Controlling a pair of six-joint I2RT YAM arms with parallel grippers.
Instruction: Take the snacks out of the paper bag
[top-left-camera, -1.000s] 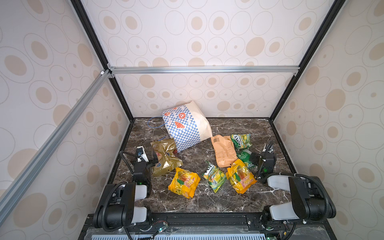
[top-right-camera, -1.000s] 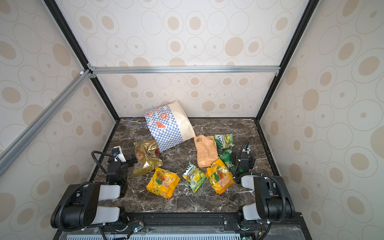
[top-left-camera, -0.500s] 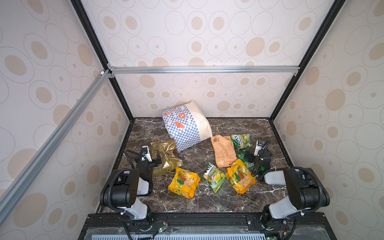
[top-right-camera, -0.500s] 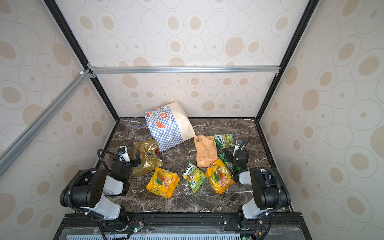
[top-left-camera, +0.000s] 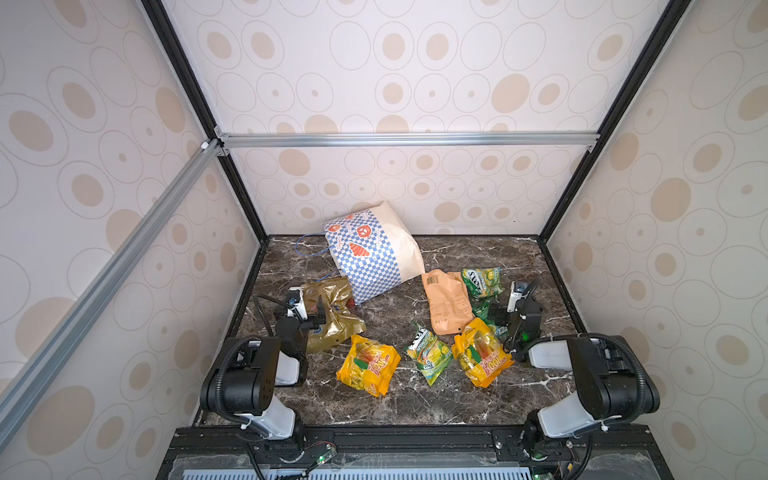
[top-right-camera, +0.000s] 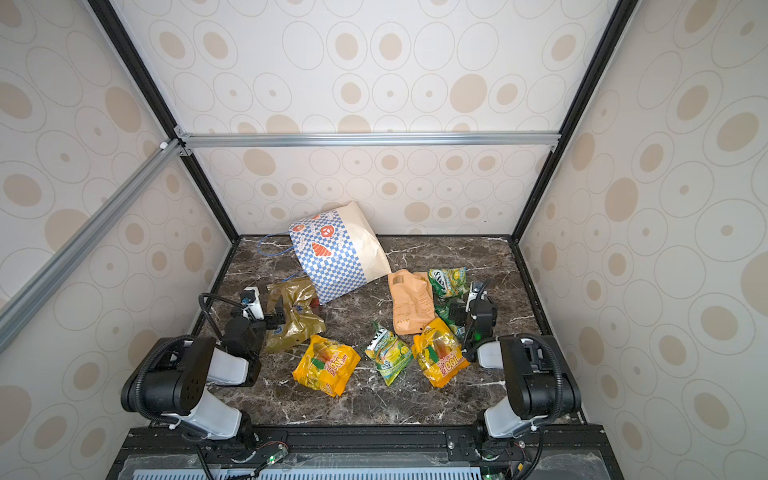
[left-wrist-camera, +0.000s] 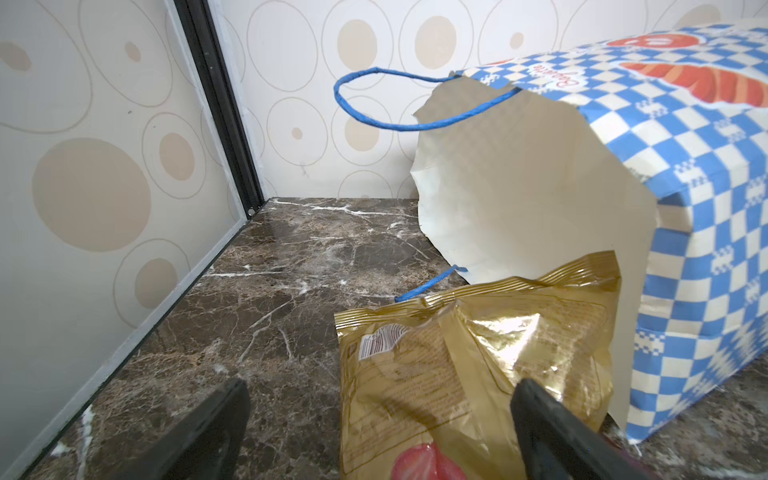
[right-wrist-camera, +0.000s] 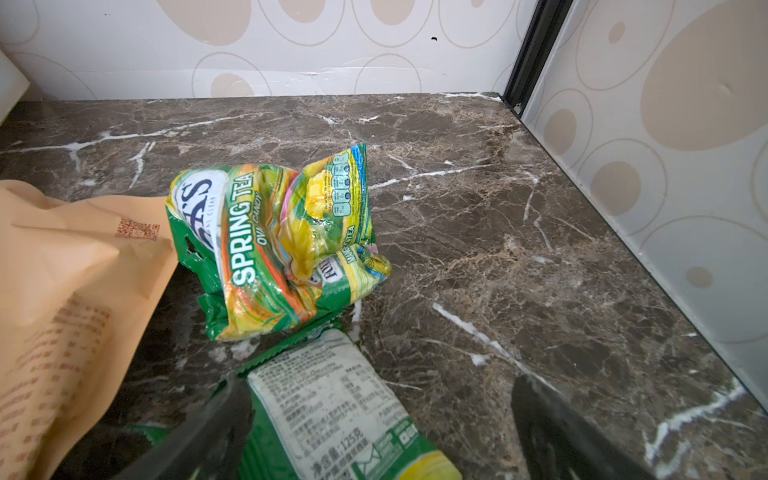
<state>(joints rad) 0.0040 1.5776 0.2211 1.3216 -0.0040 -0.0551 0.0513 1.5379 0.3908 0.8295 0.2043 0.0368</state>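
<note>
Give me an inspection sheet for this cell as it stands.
Surface: dark marble tabletop, no spills seen.
Job's things: paper bag on its side, visible inside empty; gold foil bag at its mouth; tan pouch, two yellow-orange packets, three green-yellow packets out on the marble.
Clutter: nothing seen.
Grippers: left gripper open over the gold foil bag; right gripper open over a green-yellow packet.
Cables: corrugated hoses on both arms, clear of the packets.
Surroundings: spotted walls, aluminium rail, black frame posts.

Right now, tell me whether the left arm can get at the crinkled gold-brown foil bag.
Probably yes: the open left end effector hangs over the foil bag; nothing lies between; the chequered paper bag sits beyond.
</note>
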